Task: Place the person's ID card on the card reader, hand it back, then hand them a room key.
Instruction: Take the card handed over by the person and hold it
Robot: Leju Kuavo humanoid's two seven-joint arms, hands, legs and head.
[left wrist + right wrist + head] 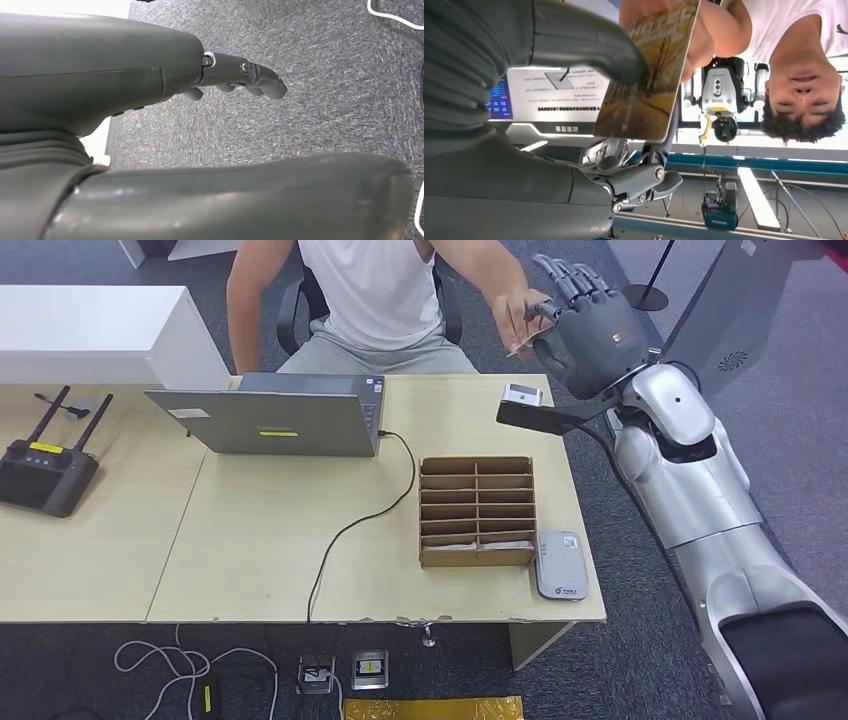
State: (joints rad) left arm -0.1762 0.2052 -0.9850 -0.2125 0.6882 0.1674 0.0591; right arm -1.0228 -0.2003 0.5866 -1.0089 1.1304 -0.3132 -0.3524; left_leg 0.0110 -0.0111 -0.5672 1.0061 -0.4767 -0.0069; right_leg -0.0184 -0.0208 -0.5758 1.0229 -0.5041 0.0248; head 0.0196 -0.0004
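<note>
At the far left of the worktop (pixel 250 570) we see a black controller (pixel 45 470) with two antennas, and next to it an open grey laptop (pixel 275 420) whose black cable (pixel 350 530) runs off the near edge. Right of the cable stands a cardboard organizer (pixel 477 510) with slotted compartments, and just beside its near right corner lies a small grey card reader (pixel 560 565). A small camera on our right arm hangs over the far right edge of the worktop. Behind the worktop a person (pixel 370 300) in a white sleeveless top sits in a chair, with the person's hand (pixel 520 315) reaching toward our right hand (pixel 590 325), which is raised well above the worktop beyond its far right corner. In the right wrist view the card (pixel 649 70), printed in yellow-brown, lies against our thick thumb (pixel 589 40) while the person's fingers also hold it at its far edge; we cannot tell whether our right hand actually grips it. Our left hand (pixel 200 75) hangs over grey carpet (pixel 325 100), holding nothing, its fingers apart from the thumb.
</note>
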